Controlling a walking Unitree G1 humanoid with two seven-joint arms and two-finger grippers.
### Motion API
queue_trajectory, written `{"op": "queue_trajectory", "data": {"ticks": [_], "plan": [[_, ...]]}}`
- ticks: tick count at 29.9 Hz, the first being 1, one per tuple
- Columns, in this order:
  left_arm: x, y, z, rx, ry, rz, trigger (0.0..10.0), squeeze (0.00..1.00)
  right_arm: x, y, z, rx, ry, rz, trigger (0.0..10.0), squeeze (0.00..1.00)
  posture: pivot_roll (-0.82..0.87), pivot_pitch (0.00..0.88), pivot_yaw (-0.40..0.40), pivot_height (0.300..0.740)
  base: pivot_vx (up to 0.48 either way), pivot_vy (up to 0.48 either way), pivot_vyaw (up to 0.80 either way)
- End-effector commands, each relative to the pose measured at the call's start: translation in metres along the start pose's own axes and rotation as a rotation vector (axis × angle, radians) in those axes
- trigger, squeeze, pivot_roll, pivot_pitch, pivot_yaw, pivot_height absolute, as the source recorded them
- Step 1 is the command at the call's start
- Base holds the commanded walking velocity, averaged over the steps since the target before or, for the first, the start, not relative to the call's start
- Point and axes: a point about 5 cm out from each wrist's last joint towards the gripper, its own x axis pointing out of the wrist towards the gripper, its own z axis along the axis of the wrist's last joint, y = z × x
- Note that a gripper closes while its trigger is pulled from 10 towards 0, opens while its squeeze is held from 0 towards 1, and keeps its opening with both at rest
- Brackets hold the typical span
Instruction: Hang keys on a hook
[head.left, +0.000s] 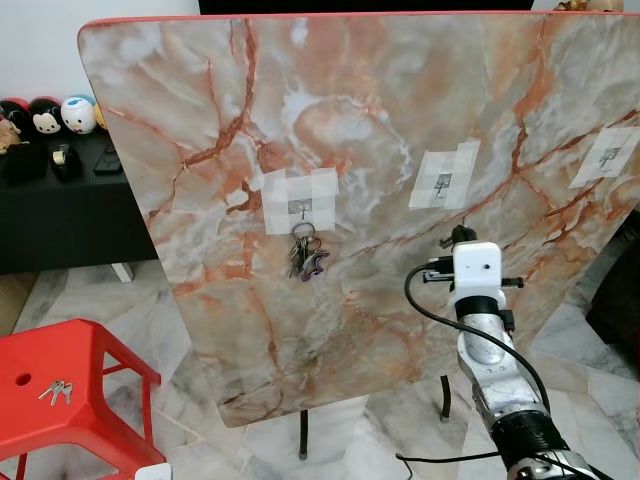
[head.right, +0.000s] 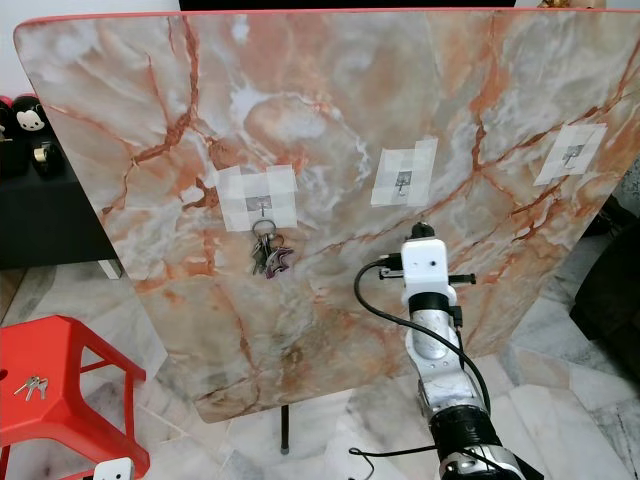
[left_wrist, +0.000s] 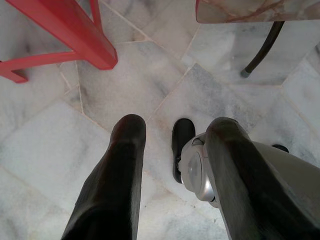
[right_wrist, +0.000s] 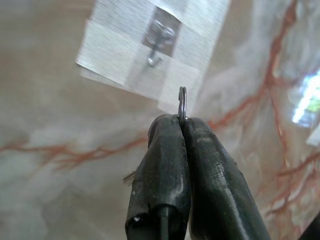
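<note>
A: Head view?
B: An upright marble-patterned board (head.left: 350, 190) carries three taped metal hooks. A key bunch (head.left: 306, 256) hangs on the left hook (head.left: 301, 208). The right gripper (head.left: 456, 238) is raised just below the middle hook (head.left: 443, 183). More keys (head.left: 55, 391) lie on a red plastic stool (head.left: 90, 400).

A: Left wrist?
B: The left gripper (left_wrist: 175, 135), fingers spread apart, hangs over the marble floor (left_wrist: 125, 90).

A: Right wrist?
B: Black fingers (right_wrist: 165, 165) pinch a thin metal key ring (right_wrist: 182, 102) close under the hook.
</note>
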Motion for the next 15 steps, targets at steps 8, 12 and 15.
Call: {"op": "queue_trajectory", "data": {"ticks": [8,12,15], "plan": [[-0.0003,-0.0013,-0.0027,-0.003,0.015,0.0,10.0,0.0,0.011,-0.0009,0.0137,-0.055,-0.066,-0.043,10.0,0.0,0.02,0.0,-0.068,0.74,0.0,0.0,0.0],[0.0003,-0.002,-0.0009,-0.008,0.01,0.002,10.0,0.0,0.0146,-0.0035,0.0156,-0.076,-0.07,-0.086,10.0,0.0,0.02,0.0,-0.07,0.74,0.0,0.0,0.0],[0.0013,-0.005,0.0019,-0.007,0.001,-0.003,10.0,0.0,0.0159,-0.0026,0.0134,-0.081,-0.051,-0.09,10.0,0.0,0.02,0.0,-0.068,0.74,0.0,0.0,0.0]]}}
